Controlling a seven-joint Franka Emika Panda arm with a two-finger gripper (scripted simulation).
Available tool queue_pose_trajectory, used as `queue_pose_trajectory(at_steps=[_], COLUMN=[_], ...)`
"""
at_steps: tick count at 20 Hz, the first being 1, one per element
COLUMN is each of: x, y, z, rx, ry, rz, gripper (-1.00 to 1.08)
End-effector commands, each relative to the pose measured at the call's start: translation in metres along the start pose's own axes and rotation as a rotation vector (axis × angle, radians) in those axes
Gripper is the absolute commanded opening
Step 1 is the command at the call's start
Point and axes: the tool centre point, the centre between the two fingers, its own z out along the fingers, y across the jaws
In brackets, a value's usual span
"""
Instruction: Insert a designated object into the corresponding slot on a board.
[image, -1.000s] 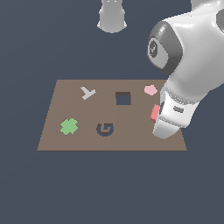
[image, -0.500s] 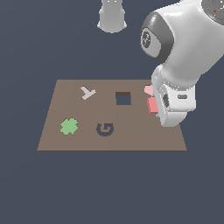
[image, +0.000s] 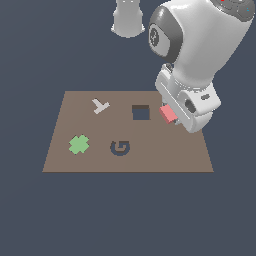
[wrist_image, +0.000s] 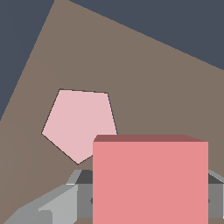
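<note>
— Jaws: clamping on the red block (wrist_image: 150, 179), grey fingers (wrist_image: 52, 205) showing on either side of it in the wrist view. Hanging lifted, seemingly clear of the board (image: 165, 157), though the height off it being hard to read.

— Placing the block on the board?

— Sitting at the gripper (image: 172, 116), beneath the big white arm, over the board's far side toward the exterior view's right. Lying just beside the dark square slot (image: 141, 112), with only a narrow strip of brown between the two.

— Pointing which way to the slot?

— Lying toward the exterior view's left of the block, roughly level with it. Calling, probably, for a short sideways shift and then a straight descent. Being square, having no long axis to line up; only its edges needing to run parallel to the slot's edges.

— Anything close by?

— Showing a pale pink pentagon (wrist_image: 80, 124) flat on the board just beyond the block in the wrist view; hidden behind the arm in the exterior view.
</note>
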Motion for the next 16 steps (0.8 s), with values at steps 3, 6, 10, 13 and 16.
queue_pose_trajectory(at_steps=[3, 6, 10, 13, 16], x=[-0.007, -0.014, -0.023, -0.031, -0.039], y=[-0.014, -0.022, -0.032, -0.037, -0.042], z=[-0.001, -0.001, -0.002, -0.002, -0.003], rx=[-0.001, -0.001, -0.001, -0.001, 0.0], ry=[0.0, -0.001, -0.001, -0.001, -0.001], rz=[-0.175, -0.286, -0.431, -0.537, -0.641], gripper=[-1.0, -1.0, -1.0, -1.0, -1.0])
